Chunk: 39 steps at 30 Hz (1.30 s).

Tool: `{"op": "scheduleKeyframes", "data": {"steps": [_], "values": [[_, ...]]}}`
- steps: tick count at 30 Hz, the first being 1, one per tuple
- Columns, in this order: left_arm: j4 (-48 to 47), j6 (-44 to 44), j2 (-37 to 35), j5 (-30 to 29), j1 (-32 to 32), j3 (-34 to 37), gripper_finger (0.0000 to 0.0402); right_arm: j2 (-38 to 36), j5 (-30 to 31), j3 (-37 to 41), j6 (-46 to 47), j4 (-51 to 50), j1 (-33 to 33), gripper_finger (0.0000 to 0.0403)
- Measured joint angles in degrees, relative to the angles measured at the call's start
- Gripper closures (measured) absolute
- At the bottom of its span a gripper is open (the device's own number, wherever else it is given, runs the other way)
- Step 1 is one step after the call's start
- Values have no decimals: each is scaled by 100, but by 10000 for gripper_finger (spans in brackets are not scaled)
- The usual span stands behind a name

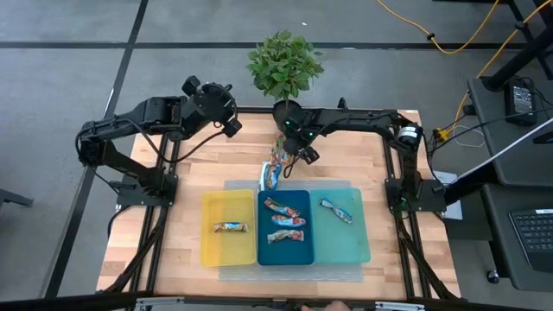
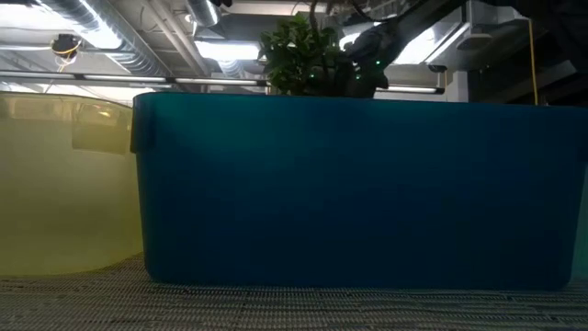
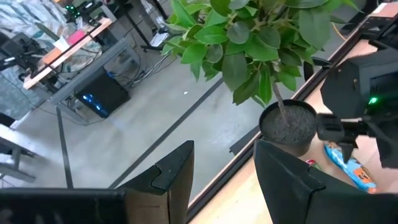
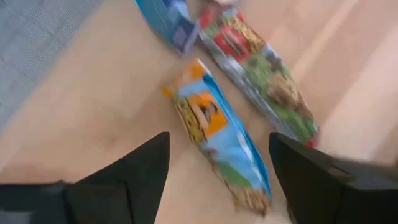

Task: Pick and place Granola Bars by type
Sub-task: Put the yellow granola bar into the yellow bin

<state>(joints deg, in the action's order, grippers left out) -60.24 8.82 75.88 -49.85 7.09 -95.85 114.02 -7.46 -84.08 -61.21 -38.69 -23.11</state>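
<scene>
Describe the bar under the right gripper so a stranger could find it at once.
Start at the potted plant at the table's far edge; just in front of it, short of the trays, lies a small pile of bars. The open right gripper hangs over the blue-and-orange bar. The bar beside it is red and green.

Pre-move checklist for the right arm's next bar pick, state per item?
1. Right gripper open: ok, fingers spread with nothing between them.
2. Target lined up: ok, the blue and orange bar lies between the fingers, on the wood.
3. Neighbour clear: not ok, a red and green bar lies close beside it.
4. Trays free to receive: ok, yellow tray, dark blue tray and teal tray each have room.
5. Left gripper out of the way: ok, open at the table's far edge by the potted plant.
</scene>
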Motion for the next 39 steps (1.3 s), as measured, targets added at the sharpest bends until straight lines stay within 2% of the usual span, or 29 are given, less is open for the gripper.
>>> {"op": "scheduleKeyframes", "data": {"steps": [4,18,23,29,34,39], "values": [[1,112,0,7,35,0,242,176,-397,-120,109,-36,-36,134],[1,96,0,27,52,0,242,725,-425,-126,216,72,-36,135],[1,94,0,253,52,0,242,758,-428,-126,238,89,-36,141],[-1,99,0,528,52,0,242,758,-422,-126,236,146,-36,195],[1,110,0,630,52,0,242,758,-354,-126,254,201,-36,267],[0,112,0,630,52,0,242,758,-34,-137,483,297,-18,333]]}}
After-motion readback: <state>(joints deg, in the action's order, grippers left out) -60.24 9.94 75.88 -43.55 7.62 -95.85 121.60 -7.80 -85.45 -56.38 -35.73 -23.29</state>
